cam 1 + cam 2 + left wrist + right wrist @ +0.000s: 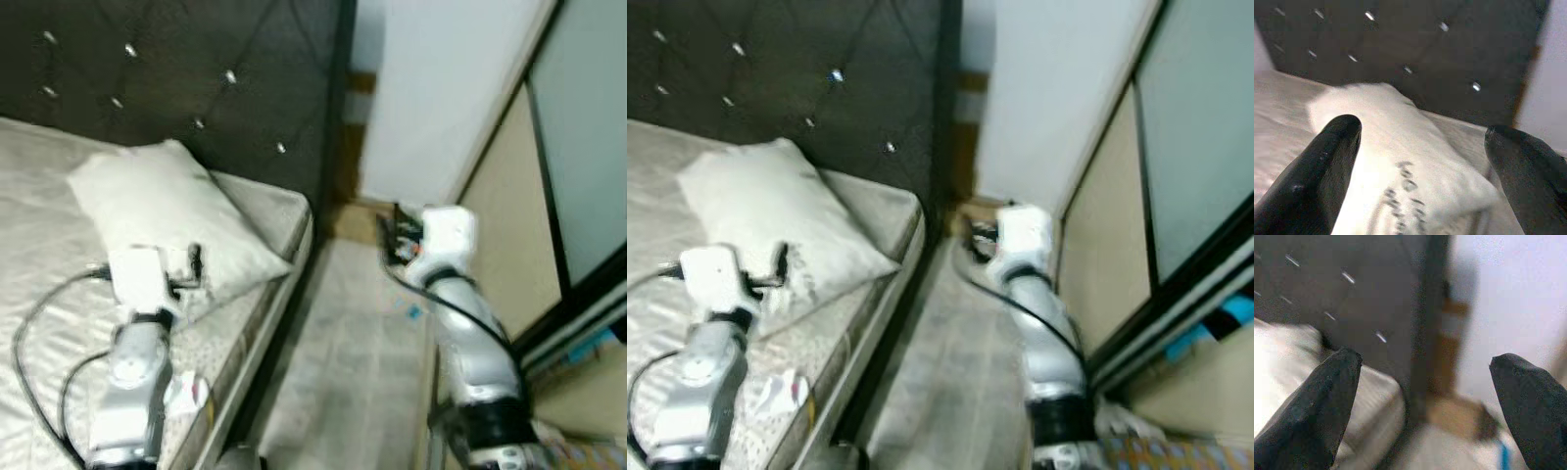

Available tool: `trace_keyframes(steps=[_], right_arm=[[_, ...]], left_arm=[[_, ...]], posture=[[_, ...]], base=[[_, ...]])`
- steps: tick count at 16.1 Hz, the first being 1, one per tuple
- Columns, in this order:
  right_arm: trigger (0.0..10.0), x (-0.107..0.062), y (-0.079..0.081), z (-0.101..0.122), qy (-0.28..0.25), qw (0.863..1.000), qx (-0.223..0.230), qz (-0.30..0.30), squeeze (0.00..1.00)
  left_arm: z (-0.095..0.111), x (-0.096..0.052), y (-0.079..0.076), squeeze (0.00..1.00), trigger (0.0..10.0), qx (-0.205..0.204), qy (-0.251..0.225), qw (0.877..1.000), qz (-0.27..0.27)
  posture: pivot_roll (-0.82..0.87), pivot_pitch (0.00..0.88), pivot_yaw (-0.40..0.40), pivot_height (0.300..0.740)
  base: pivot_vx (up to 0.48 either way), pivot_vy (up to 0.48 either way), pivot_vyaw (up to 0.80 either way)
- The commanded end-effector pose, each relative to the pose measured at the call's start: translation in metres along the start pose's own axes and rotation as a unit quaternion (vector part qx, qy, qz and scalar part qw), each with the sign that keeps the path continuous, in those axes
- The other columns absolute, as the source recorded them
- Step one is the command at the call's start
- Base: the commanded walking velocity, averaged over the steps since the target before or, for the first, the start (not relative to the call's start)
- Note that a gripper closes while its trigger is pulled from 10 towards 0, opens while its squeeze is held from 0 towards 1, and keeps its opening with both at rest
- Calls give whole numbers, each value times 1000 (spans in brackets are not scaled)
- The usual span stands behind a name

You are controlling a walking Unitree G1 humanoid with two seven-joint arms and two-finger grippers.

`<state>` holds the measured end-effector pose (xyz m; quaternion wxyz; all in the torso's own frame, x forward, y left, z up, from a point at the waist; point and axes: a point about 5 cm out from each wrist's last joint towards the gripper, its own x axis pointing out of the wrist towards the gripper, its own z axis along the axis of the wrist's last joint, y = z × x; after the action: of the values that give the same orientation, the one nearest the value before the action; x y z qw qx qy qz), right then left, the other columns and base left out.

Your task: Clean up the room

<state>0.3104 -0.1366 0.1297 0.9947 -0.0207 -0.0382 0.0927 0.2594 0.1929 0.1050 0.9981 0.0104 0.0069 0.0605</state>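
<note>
Currently the left gripper [1420, 161] hovers over the mattress [39, 186], fingers spread and empty, aimed at the white pillow [167, 211] lying askew near the tufted headboard [196, 69]. Right gripper [1422, 396] is likewise spread and empty, held over the floor strip [343, 362] between bed and wardrobe door [578, 147]. A small crumpled item [191, 392] rests at the mattress edge beside the left arm. Risks: a grasp on soft pillow fabric may slip; the blurred views suggest motion, so reach may misjudge; the arm could knock the crumpled item off the edge.
</note>
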Motion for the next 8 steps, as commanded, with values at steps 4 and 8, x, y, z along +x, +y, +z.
trace_keyframes(steps=[4, 8], right_arm=[[10000, -3, -9, -4, 7, 1000, -2, -1, 0], [10000, -8, -6, -8, 13, 1000, 3, 3, 0]], left_arm=[[-2, -9, -4, 0, 10000, -7, -2, 1000, -13], [-7, -14, -5, 0, 10000, -14, 5, 1000, -9]], posture=[[17, 20, -41, 740], [11, 23, -39, 740]], base=[[0, 0, 800], [0, 0, 800]])
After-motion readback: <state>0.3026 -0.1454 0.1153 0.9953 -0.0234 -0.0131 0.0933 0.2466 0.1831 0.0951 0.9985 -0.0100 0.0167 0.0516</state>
